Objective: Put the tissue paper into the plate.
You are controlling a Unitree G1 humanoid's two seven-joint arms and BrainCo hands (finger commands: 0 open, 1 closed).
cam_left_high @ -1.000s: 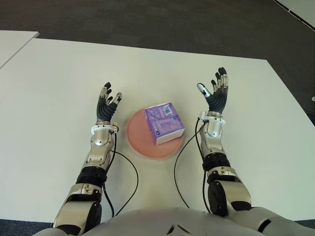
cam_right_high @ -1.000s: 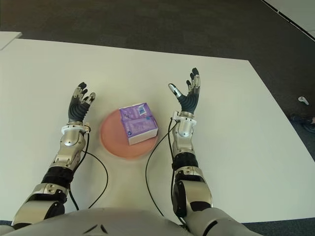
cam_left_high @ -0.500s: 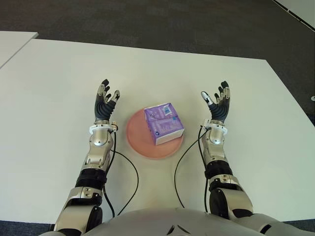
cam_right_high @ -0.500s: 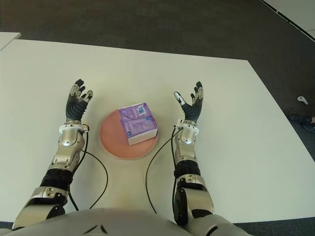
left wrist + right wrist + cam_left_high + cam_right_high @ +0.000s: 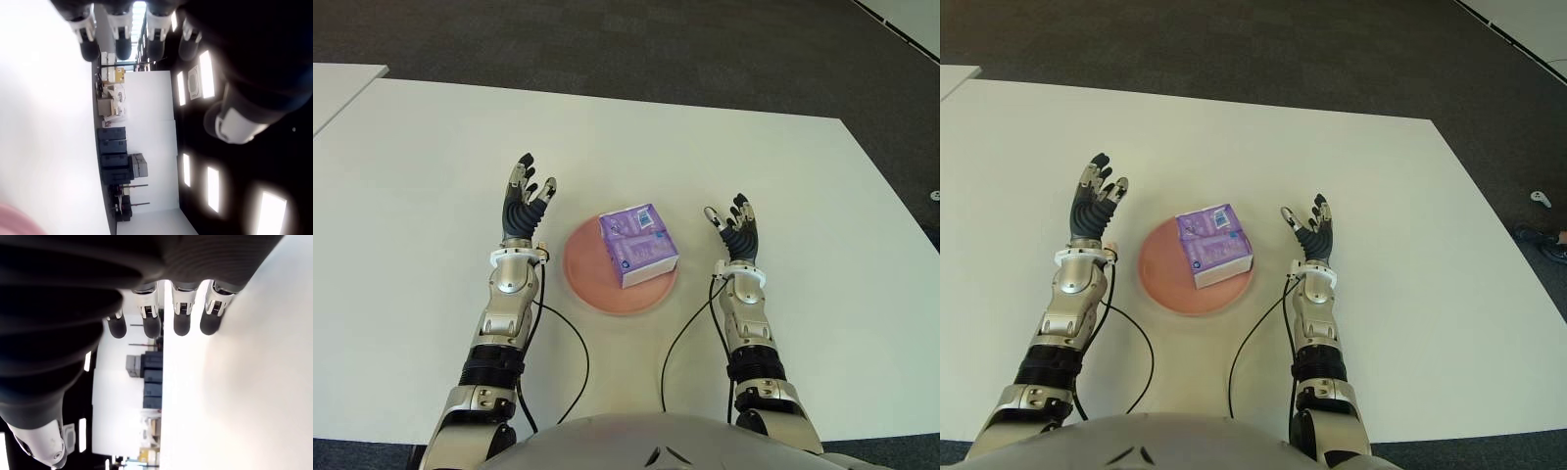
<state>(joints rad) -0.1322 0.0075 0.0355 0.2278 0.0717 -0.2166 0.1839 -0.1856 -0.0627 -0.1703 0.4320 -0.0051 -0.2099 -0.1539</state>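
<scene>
The tissue paper (image 5: 638, 245), a purple pack, was seen lying in the pink plate (image 5: 590, 275), toward the plate's far right part, with one corner reaching over the plate's right rim. The plate was set on the white table (image 5: 411, 176), roughly midway between the table's left and right edges and closer to the near edge than to the far one. The left hand (image 5: 524, 204) was shown just left of the plate, its fingers spread and pointing toward the far edge, with nothing held. The right hand (image 5: 735, 228) was shown just right of the plate, likewise with fingers extended and empty. Neither hand was touching the pack or the plate. Black cables (image 5: 576, 364) were trailing from both wrists across the table toward the near edge.
</scene>
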